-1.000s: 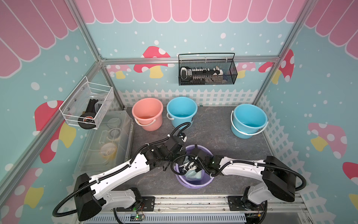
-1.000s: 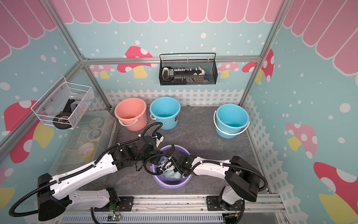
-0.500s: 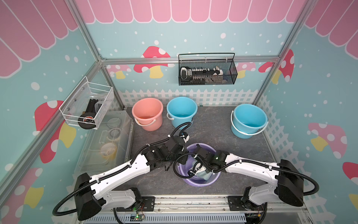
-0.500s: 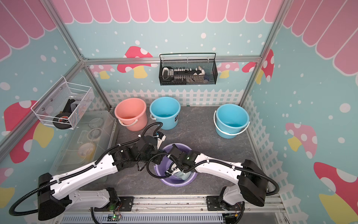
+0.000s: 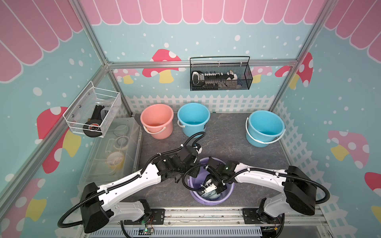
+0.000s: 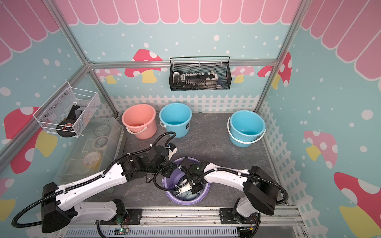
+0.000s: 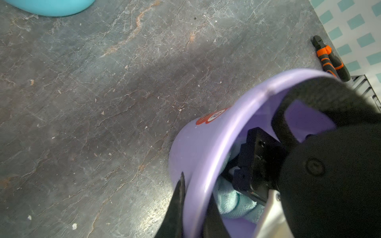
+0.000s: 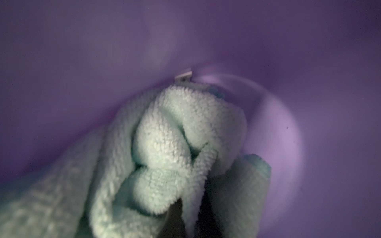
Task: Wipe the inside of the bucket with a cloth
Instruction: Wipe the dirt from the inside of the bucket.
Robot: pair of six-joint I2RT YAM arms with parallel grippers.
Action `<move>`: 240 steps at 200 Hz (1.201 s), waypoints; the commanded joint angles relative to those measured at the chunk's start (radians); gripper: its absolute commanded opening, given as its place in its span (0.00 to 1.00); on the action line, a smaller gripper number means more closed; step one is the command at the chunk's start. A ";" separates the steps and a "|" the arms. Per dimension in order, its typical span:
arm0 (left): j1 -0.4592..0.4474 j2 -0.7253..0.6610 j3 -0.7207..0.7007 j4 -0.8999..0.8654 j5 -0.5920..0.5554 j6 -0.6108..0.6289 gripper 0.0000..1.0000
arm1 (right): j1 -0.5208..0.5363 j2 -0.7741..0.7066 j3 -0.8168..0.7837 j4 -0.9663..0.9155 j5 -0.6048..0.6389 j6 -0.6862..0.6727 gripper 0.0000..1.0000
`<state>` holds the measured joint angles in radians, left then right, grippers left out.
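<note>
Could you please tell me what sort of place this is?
Probably a staged robot test cell: an aluminium frame holds mushroom-print walls, and the left arm and right arm are bolted to a rail at the front.

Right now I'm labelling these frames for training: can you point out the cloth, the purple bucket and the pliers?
cloth (image 8: 175, 144): right wrist view, on its bunched middle fold.
purple bucket (image 7: 191, 148): left wrist view, on its outer wall.
pliers (image 7: 327, 58): left wrist view, on the orange-and-black handles.

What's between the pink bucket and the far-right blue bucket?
A smaller blue bucket, right beside the pink bucket; then bare grey tabletop up to the larger blue bucket. Both top views show it.
</note>
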<state>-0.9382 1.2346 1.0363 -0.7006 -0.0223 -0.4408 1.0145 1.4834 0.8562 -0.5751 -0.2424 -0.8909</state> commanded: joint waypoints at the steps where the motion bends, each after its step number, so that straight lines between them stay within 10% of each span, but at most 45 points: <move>1: 0.019 -0.002 0.011 0.065 -0.092 -0.014 0.00 | 0.005 -0.025 -0.072 0.204 -0.165 0.096 0.06; 50: 0.019 -0.008 0.004 0.069 -0.091 -0.015 0.00 | 0.005 -0.109 -0.130 0.456 0.020 0.092 0.06; 109: 0.019 -0.037 -0.023 0.082 -0.099 -0.027 0.00 | 0.005 -0.309 -0.143 0.345 0.275 -0.089 0.06; 240: 0.019 -0.021 -0.022 0.096 -0.060 -0.024 0.00 | 0.009 -0.496 -0.023 0.340 0.612 -0.745 0.05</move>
<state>-0.9237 1.2209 1.0183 -0.6235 -0.0868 -0.4644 1.0210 0.9695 0.8040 -0.2897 0.3305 -1.4681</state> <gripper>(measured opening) 0.100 0.053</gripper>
